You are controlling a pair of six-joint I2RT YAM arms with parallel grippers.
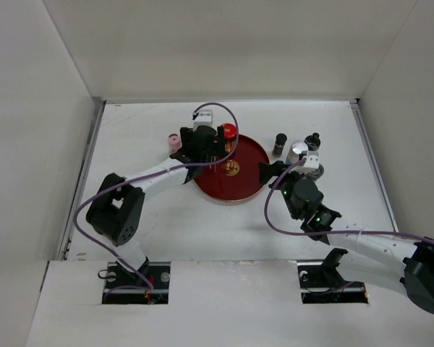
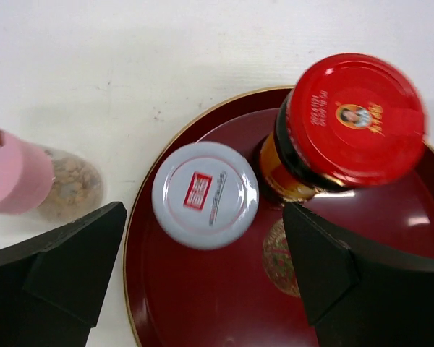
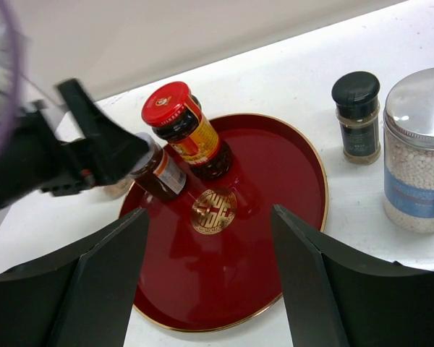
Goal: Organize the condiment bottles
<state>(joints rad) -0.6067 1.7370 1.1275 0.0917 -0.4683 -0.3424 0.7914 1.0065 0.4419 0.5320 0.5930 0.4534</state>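
The round red tray (image 1: 235,188) holds a red-capped jar (image 1: 229,131) and a white-capped dark jar (image 2: 205,194). My left gripper (image 1: 208,152) hangs open above the white-capped jar, its fingers (image 2: 79,253) apart on either side and clear of the cap. The red-capped jar (image 2: 354,119) stands just beside it. A pink-capped shaker (image 2: 18,179) lies on the table left of the tray. My right gripper (image 3: 210,213) is open and empty over the tray's right edge. A black-capped shaker (image 3: 356,116) and a silver-capped jar (image 3: 419,159) stand right of the tray.
Another small dark-topped bottle (image 1: 313,141) stands behind the silver-capped jar (image 1: 298,152). White walls close in the table on the left, back and right. The tray's front half (image 3: 224,267) carries only the gold emblem (image 3: 213,210).
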